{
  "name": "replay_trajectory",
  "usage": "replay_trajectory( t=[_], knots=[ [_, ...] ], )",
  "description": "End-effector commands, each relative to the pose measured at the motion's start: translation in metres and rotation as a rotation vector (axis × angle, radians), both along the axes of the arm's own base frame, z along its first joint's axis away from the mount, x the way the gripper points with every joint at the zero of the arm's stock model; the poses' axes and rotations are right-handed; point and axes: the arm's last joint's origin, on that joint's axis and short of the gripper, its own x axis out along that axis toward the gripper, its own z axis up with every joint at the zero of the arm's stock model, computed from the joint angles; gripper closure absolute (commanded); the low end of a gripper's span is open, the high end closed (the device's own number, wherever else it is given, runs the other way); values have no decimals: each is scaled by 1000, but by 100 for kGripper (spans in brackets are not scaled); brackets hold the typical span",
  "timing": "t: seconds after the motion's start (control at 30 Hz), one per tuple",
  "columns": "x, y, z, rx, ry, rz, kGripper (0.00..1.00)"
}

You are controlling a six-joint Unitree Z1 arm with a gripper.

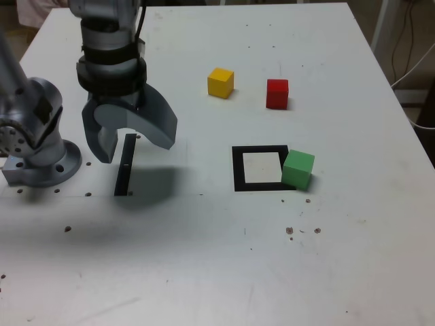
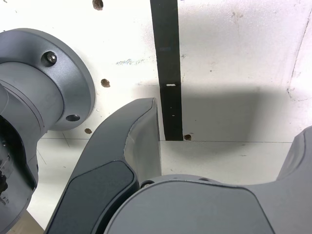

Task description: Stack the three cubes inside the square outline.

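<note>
The yellow cube (image 1: pixel 220 83) and the red cube (image 1: pixel 277 94) sit apart on the far side of the white table. The green cube (image 1: pixel 298 169) rests on the square outline's (image 1: pixel 238 170) edge, on the exterior view's right side; the outline's white centre holds nothing. My gripper (image 1: pixel 132 148) (image 2: pixel 224 141) hangs open and empty over the narrow black strip (image 1: pixel 125 166) (image 2: pixel 168 73), well toward the exterior view's left of all three cubes. None of the cubes shows in the wrist view.
The arm's grey base (image 1: pixel 41 156) (image 2: pixel 44 87) stands at the exterior view's left, beside the strip. The white table (image 1: pixel 204 258) has small screw holes and specks. Cables (image 1: pixel 414 68) hang off the table's far right edge.
</note>
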Motion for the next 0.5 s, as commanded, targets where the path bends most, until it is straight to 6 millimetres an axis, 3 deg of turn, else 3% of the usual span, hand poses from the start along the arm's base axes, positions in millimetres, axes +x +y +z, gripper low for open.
replay_trajectory(
  t=[0.0, 0.47],
  knots=[
    [-2, 0, 1, -2, -4, 0, 5],
    [5, 4, 4, 40, -16, -8, 5]
  ],
)
